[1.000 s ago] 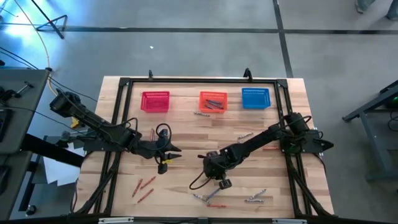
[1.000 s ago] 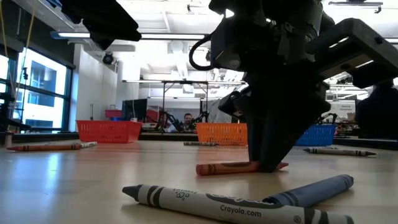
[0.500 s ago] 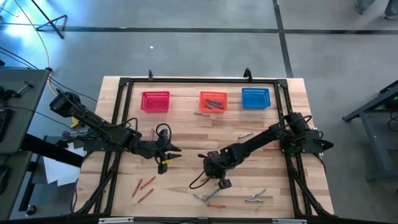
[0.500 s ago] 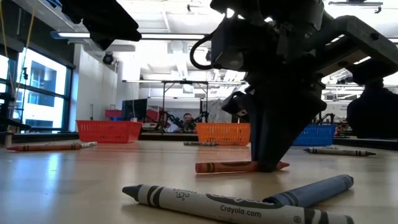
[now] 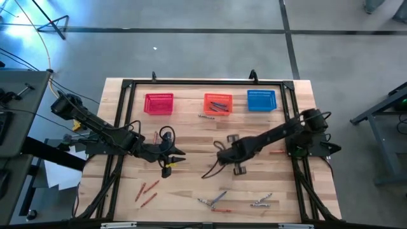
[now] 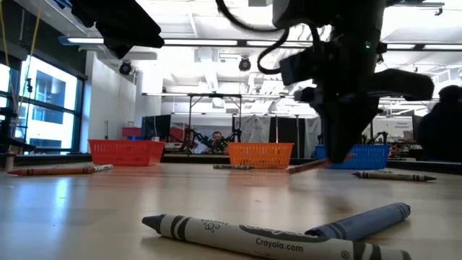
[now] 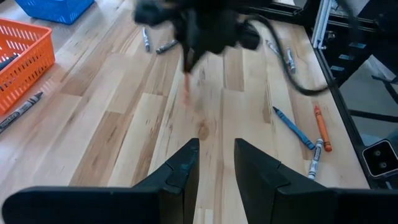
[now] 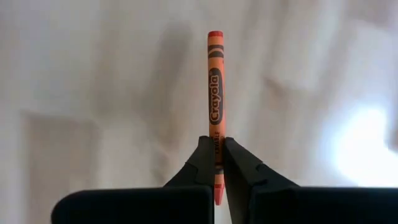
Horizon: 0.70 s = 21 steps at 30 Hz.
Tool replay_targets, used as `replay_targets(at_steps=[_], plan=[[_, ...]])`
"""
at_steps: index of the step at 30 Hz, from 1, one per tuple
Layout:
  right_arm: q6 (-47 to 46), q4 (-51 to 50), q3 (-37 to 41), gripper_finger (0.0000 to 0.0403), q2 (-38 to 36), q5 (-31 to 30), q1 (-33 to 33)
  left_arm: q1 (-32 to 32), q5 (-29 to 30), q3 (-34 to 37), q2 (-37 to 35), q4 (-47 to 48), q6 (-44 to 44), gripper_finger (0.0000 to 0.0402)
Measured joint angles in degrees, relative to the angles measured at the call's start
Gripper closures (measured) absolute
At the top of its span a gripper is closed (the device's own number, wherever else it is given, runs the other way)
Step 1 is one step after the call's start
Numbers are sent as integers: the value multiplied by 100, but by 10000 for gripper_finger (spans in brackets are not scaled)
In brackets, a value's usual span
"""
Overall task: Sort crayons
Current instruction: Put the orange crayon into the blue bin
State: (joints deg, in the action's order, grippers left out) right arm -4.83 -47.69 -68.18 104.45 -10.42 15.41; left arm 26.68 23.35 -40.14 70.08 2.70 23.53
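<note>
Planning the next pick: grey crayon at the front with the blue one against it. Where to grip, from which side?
Grip the grey paper-wrapped crayon from straight above, fingers across the barrel, on the half toward its pointed tip. It lies flat, and the blue crayon rests against its other end, so a grip there would likely catch both.

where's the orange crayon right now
The orange crayon is pinched in the right gripper, lifted above mid-table, in front of the orange basket.
</note>
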Motion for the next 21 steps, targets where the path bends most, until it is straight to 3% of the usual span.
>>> replay_targets(at_steps=[9,21], plan=[[-38,-1443,-14,400,-787,-590,-1131,0,-1,0,0,0,44,314],[223,-1562,-26,400,-2544,-563,-4234,196,-9,0,0,9,-9,314]])
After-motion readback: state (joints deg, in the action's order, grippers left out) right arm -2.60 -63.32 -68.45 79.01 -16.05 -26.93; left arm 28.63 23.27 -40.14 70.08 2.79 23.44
